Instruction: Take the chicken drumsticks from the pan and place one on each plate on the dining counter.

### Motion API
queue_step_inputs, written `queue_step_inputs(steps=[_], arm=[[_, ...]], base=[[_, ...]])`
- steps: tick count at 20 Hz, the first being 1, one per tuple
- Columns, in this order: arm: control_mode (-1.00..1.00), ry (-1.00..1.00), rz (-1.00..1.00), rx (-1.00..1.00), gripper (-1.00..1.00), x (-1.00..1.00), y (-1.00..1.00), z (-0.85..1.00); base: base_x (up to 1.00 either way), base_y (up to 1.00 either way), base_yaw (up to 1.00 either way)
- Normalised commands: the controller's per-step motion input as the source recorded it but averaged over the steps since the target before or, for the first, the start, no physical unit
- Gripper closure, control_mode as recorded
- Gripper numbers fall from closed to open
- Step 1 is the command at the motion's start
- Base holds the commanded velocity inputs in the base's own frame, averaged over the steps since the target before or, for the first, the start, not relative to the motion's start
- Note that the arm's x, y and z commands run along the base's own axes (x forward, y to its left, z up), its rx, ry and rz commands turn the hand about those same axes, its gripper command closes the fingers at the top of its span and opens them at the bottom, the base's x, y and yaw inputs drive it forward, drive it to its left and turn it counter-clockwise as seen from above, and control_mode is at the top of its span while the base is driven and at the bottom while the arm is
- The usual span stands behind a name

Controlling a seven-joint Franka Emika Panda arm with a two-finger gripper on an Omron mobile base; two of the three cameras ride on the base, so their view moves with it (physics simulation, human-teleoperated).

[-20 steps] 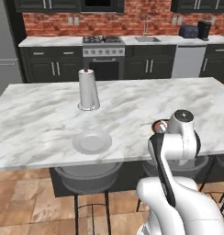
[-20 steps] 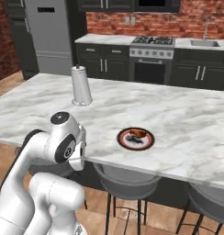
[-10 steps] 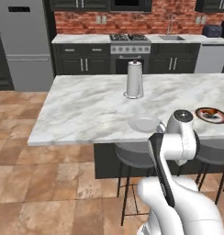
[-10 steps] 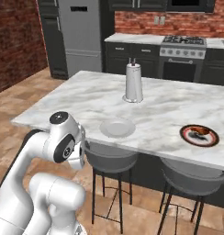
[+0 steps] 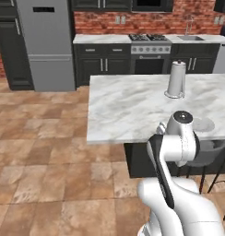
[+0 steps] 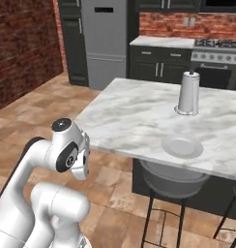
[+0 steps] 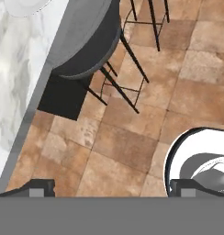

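Near the desk's [image 6: 125,121] front edge, in the right base view, lies one plate [image 6: 182,146], empty and pale grey as rendered, with the paper-towel roll [image 6: 188,93] upright on its stand farther back toward the middle. A grey bar stool [image 6: 173,180] is tucked under the edge below the plate. At the hand view's bottom the pincer [image 7: 111,188] looks down on the tiled floor [image 7: 132,137], its tips wide apart, gripping nothing. Against the brick wall stand a stove [image 5: 149,53] and a grey refrigerator [image 5: 45,44].
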Motion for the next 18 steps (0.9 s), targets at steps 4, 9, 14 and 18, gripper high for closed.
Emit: queue_step_inputs(steps=[4,9,14,18], arm=[[1.0,0.0,0.0,0.0,-1.0,0.0,0.0,0.0],[1.0,0.0,0.0,0.0,-1.0,0.0,0.0,0.0],[1.0,0.0,0.0,0.0,-1.0,0.0,0.0,0.0],[1.0,0.0,0.0,0.0,-1.0,0.0,0.0,0.0]], base=[[0.31,1.0,-0.02],[0.58,1.0,-0.11],[0.71,1.0,-0.14],[0.85,1.0,-0.2]])
